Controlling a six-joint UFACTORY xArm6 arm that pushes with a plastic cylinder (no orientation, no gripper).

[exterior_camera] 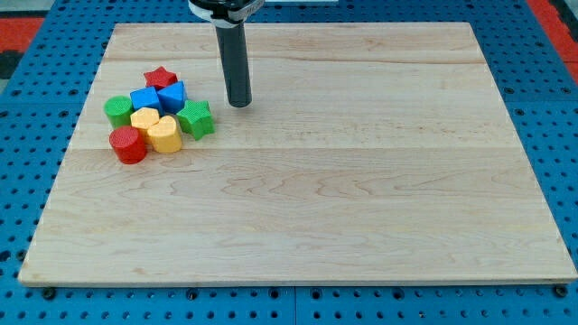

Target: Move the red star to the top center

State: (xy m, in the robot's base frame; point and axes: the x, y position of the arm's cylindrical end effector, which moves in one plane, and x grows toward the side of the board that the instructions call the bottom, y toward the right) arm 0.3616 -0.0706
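Judging from this one moment, I would say the task is hardly begun. The red star (161, 77) sits far on the left side of the counter (361, 199), at the far edge of a tight cluster of blocks, and the far centre where it must go is well apart from it, to its right. So nearly the whole travel is left to do.

My tip (238, 104) rests on the wood to the right of the cluster, near the blue triangle (172, 95) and the green star (196, 118) but not touching either of them. There are no jaws on this rig, only the straight rod, so nothing is held and nothing can be; I can only push.

Around the red star the blocks stand close together. The blue cube and a second blue block (144, 98) touch it or nearly touch it on its near side. Nearer still come the green block (117, 110) at the left, two yellow blocks (144, 118) (163, 133) in the middle, and the red cylinder (128, 144) nearest to me.

My tip is on the wrong side for the push, I think. It should first go around to the left of the red star, and the path there passes close to the blue blocks. A push to the right along the far edge seems free of obstacles, but the blue cube may be dragged along.
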